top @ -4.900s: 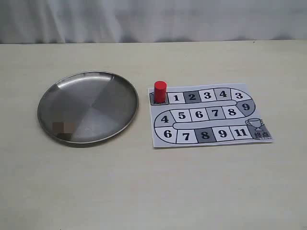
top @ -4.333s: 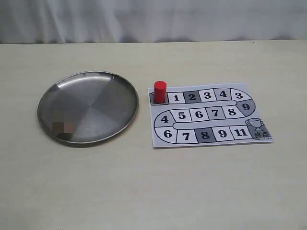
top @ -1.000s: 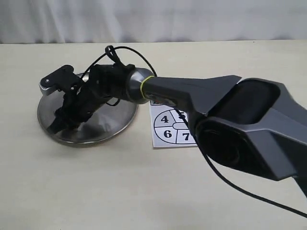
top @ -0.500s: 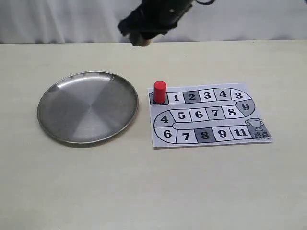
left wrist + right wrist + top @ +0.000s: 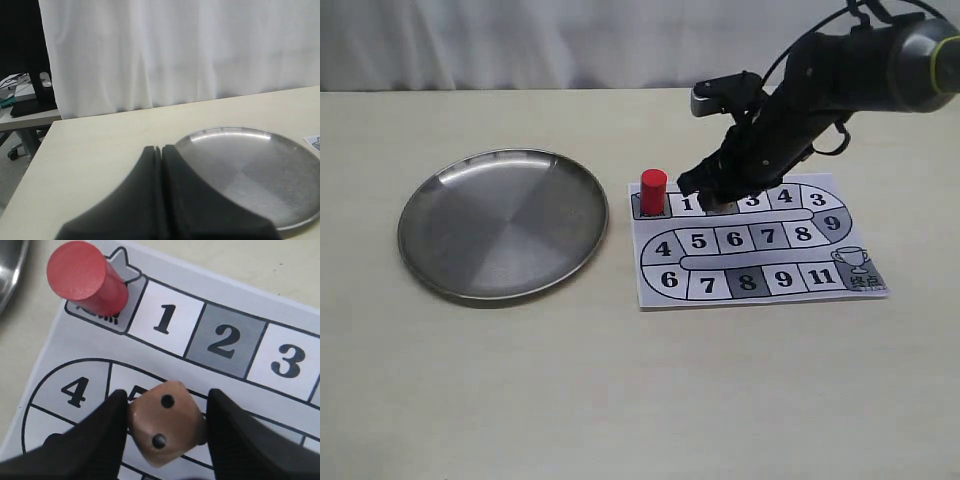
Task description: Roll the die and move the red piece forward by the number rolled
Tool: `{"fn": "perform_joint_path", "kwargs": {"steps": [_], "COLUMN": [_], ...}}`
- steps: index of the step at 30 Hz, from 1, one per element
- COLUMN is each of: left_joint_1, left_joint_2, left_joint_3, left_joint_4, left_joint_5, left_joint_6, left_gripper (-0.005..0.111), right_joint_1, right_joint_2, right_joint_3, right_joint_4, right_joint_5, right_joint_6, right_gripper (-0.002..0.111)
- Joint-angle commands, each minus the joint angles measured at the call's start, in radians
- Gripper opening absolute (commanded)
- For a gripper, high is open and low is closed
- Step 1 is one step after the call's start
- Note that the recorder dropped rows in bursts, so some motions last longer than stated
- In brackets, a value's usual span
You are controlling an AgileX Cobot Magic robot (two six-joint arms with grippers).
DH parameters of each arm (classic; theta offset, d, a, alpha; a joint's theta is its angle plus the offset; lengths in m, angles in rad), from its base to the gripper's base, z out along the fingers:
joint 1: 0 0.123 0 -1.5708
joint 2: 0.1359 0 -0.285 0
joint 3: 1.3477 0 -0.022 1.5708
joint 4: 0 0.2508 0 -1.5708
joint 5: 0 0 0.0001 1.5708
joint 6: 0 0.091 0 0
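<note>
Pale surface (image 5: 620,400) holds a round metal plate (image 5: 500,230) left of the number board (image 5: 735,240). Left fingers (image 5: 145,200) are pressed together. Right fingers (image 5: 100,440) hang over the board near squares 1 and 2. Red piece (image 5: 654,190) stands on the board's start square. Between the right fingers sits the die (image 5: 167,422), squeezed tight.

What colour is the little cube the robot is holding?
Tan-brown with dark dots. The small rounded cube die shows best in the right wrist view.

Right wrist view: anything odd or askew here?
Only the die: it is pinched corner-tilted in the right hand, over the numbered board rather than the steel plate. The red piece stands upright; nothing looks spilled.
</note>
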Motion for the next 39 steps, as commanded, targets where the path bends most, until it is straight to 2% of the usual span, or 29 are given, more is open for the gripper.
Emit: {"fn": "perform_joint_path", "kwargs": {"steps": [1,5,15,22,31,36,39], "left_joint_1": [0.003,0.003,0.003,0.003,0.003,0.003,0.003], "left_joint_2": [-0.003,-0.003,-0.003,-0.003,-0.003,-0.003,-0.003], "left_joint_3": [0.002,0.002,0.002,0.002,0.002,0.002,0.002], "left_joint_4": [0.0,0.0,0.0,0.0,0.0,0.0,0.0], "left_joint_5": [-0.008,-0.008,-0.008,-0.008,-0.008,-0.008,-0.008], "left_joint_6": [-0.001,-0.001,-0.001,-0.001,-0.001,-0.001,-0.001], "left_gripper": [0.0,0.0,0.0,0.0,0.0,0.0,0.0], "right_joint_1": [-0.005,-0.005,-0.005,-0.005,-0.005,-0.005,-0.005], "right_joint_2": [0.006,0.006,0.006,0.006,0.006,-0.004,-0.033], "right_joint_3": [0.002,0.002,0.002,0.002,0.002,-0.025,-0.049], "right_joint_4": [0.001,0.001,-0.042,-0.048,-0.048,-0.048,-0.048], "right_joint_5": [-0.025,-0.025,-0.031,-0.048,-0.048,0.023,0.085], "right_joint_6": [-0.004,-0.004,-0.004,0.003,0.003,0.003,0.003], "right_gripper": [0.005,0.007,0.053,0.071,0.072,0.072,0.064]}}
